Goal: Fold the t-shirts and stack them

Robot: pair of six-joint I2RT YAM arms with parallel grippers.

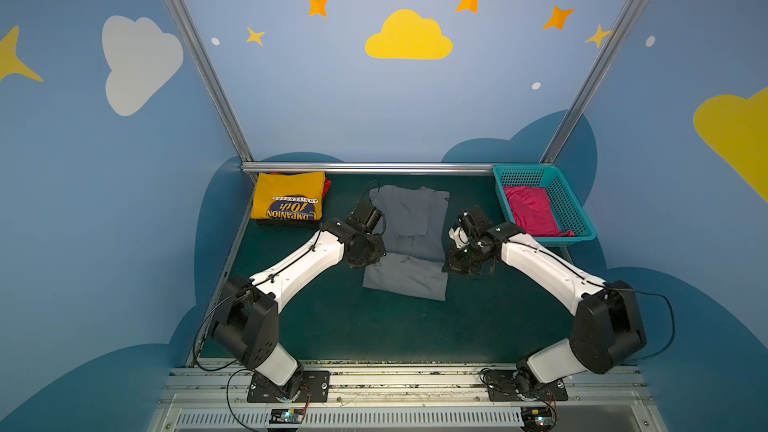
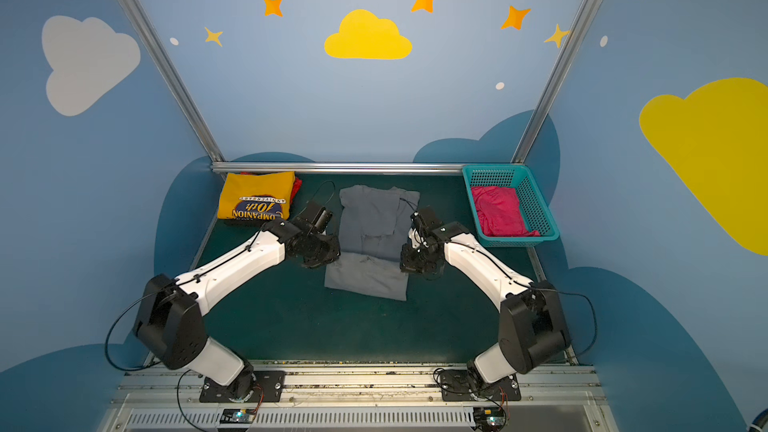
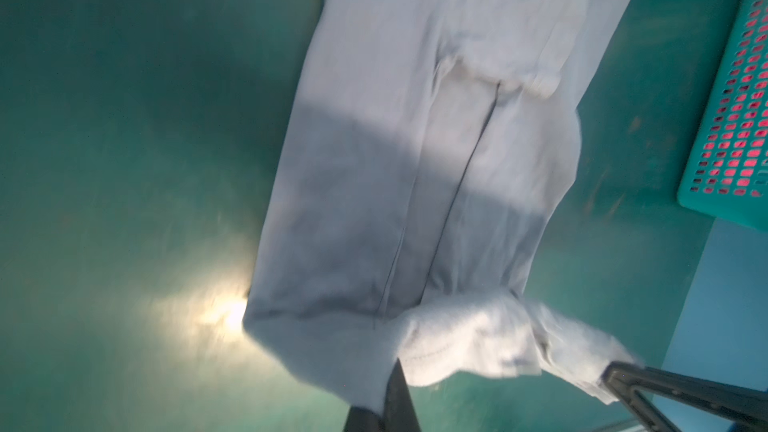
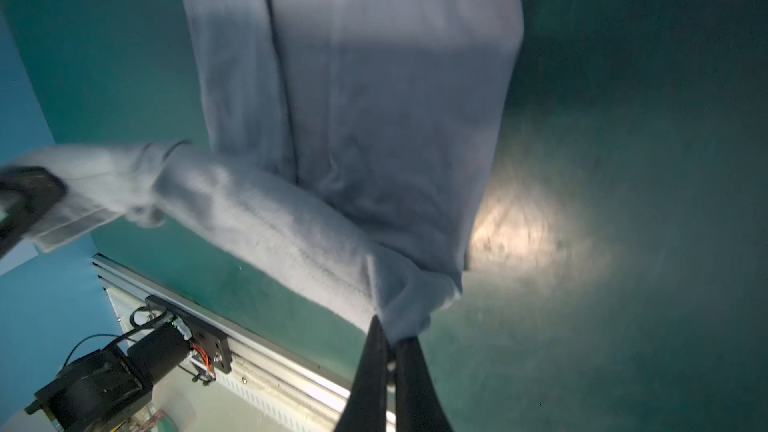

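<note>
Left fingers (image 3: 400, 403) and right fingers (image 4: 370, 371), each pinched on a near corner of the grey t-shirt (image 1: 409, 218), should be carried level toward its far edge so the edges are laid square.

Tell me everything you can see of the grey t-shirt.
The grey t-shirt is plain slate-grey soft cloth, with no print showing. Its sleeves are folded inward, making a long narrow strip that lies mid-table on the green mat, creased along the folds. The left gripper and right gripper are each shut on a corner of its near end, which is lifted off the mat, the edge bunched between them.
</note>
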